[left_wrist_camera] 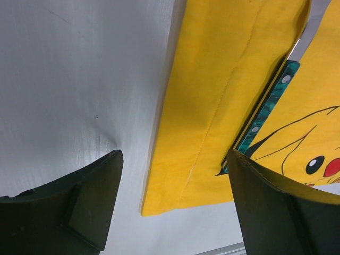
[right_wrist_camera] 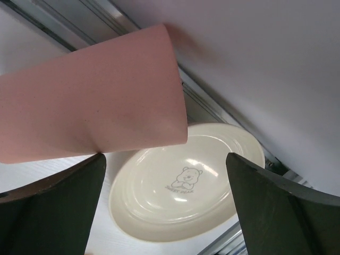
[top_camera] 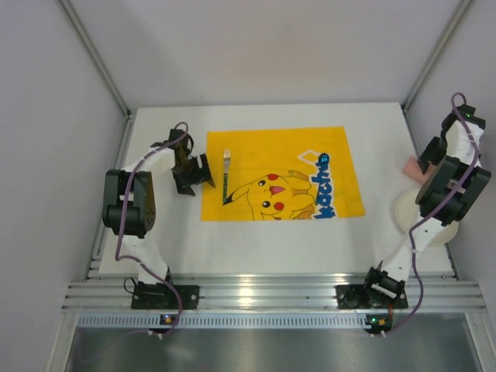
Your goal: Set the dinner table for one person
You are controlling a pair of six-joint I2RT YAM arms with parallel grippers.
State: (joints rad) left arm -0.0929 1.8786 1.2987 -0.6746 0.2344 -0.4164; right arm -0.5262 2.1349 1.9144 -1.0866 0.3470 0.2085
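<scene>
White worktop [top_camera: 178,240] fills top view, metal rails round it. Yellow Pikachu cloth [top_camera: 279,174] lies flat at centre. Fork [top_camera: 225,177] on cloth's 9 o'clk side, tines to 12, green handle to 6. L arm [top_camera: 128,205] at 9 o'clk: left jaws spread wide, nothing btwn, over cloth's 9 o'clk edge, near fork handle. R arm [top_camera: 453,186] at 3 o'clk: right jaws spread, empty, above cream bear-print plate [right_wrist_camera: 186,180] & pink cup [right_wrist_camera: 90,101] by worktop's 3 o'clk edge.

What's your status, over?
Left hand open beside fork on yellow cloth. Right hand open near plate, pink cup. Dinner table: only fork set; nothing obstructing.
</scene>
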